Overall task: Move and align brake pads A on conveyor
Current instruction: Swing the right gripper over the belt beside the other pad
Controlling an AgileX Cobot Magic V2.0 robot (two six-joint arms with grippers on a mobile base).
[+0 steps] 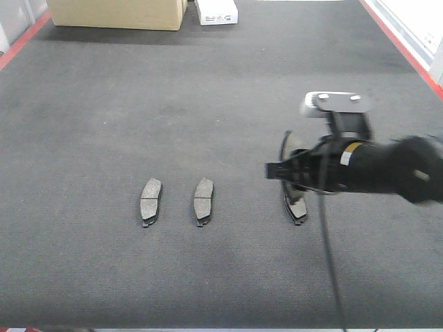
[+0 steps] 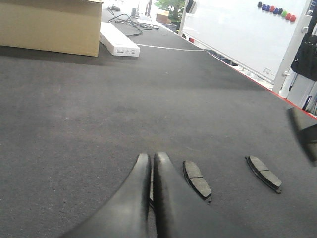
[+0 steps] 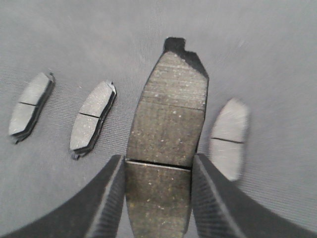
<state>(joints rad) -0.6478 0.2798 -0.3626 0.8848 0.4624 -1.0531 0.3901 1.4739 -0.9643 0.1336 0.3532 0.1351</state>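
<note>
On the dark conveyor (image 1: 208, 104) two brake pads (image 1: 151, 201) (image 1: 203, 201) lie side by side, lengthwise, left of centre. A third pad (image 1: 296, 207) lies further right, partly under my right gripper (image 1: 280, 169). That gripper is shut on a fourth pad (image 3: 166, 144), held by its long edges above the belt between the second and third pads; the front view shows the held pad (image 1: 291, 146) edge-on. My left gripper (image 2: 152, 163) is out of the front view. Its fingers are shut together low over the belt, with two pads (image 2: 197, 179) (image 2: 264, 173) to its right.
A cardboard box (image 1: 118, 12) and a white box (image 1: 216, 11) stand at the belt's far edge. Red borders (image 1: 21, 41) run along both sides of the belt. A whiteboard (image 2: 237, 29) stands beyond the right border.
</note>
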